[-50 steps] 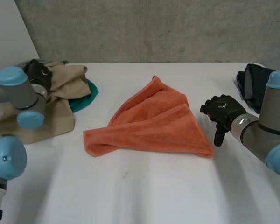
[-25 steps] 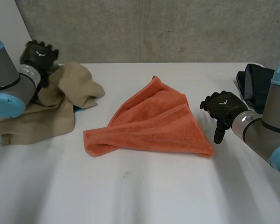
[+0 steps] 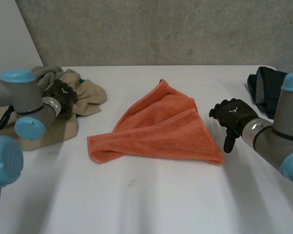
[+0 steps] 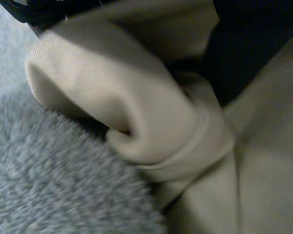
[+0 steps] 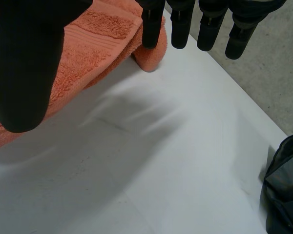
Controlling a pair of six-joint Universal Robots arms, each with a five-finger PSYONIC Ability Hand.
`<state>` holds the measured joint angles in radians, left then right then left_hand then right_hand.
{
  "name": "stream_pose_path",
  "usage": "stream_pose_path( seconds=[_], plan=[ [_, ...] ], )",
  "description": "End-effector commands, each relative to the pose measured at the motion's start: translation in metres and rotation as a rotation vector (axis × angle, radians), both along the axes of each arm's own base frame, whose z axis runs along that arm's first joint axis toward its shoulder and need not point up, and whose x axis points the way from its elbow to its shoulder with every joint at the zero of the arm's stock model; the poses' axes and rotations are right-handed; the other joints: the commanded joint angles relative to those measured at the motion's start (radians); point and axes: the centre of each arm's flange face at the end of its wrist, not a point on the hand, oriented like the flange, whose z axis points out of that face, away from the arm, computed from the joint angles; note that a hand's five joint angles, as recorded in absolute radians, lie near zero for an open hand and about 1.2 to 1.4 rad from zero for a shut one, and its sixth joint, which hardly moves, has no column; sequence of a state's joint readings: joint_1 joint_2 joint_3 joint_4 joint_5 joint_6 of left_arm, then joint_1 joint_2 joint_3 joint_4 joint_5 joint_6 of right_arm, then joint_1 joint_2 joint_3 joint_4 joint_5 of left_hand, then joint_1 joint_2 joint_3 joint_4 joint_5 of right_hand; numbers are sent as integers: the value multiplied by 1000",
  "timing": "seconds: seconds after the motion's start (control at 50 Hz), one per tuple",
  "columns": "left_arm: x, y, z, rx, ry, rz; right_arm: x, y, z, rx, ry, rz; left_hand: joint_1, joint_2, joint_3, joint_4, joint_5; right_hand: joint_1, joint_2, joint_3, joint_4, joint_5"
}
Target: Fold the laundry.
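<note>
Desk (image 3: 151, 195): white, with its near half bare.
Orange towel (image 3: 156, 129): lies at the middle of the desk, loosely folded into a rough triangle. Its long edge is nearest, one tip points toward the wall, and a woven band runs across it. No tag or writing can be seen on it.
Right hand (image 3: 233, 116): just beside the towel's right edge, near its nearer right corner. It is released and holds nothing. In the right wrist view its fingers (image 5: 180, 29) hang straight, with their tips over a rounded towel corner and the bare desk, and the thumb (image 5: 24, 63) is spread apart from them.
Right hand marking: a small white emblem on the back, too small to read.
Left hand (image 3: 62, 95): at the left of the desk, down on the pile of laundry. It is clenched on a bunched, rolled fold of the beige cloth (image 3: 90, 92).
Left hand marking: the same small white emblem, unreadable.
Grey fleecy cloth (image 4: 53, 185): touching the beige fold, in the same pile.
Dark cloth (image 3: 263, 87): folded at the far right edge of the desk, well apart from the towel.
Wall (image 3: 161, 29): grey concrete behind the desk, with no writing on it.
</note>
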<state>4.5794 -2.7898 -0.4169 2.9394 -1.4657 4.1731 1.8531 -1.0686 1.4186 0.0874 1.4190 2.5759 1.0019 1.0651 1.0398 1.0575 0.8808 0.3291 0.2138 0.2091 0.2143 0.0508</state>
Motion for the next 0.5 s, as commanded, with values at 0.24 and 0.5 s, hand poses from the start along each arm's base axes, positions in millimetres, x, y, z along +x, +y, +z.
stream_pose_path(
  seconds=[0.24,0.5],
  plan=[
    [56,-34,16,-163,-106,235,2,3,1,9,-6,9,394,331,356,339,341,-155,-39,-35,-40,-51],
    [17,42,94,-56,199,124,3,13,39,11,-84,47,-827,-891,-865,-883,-881,-155,-39,-35,-40,-51]
  ],
)
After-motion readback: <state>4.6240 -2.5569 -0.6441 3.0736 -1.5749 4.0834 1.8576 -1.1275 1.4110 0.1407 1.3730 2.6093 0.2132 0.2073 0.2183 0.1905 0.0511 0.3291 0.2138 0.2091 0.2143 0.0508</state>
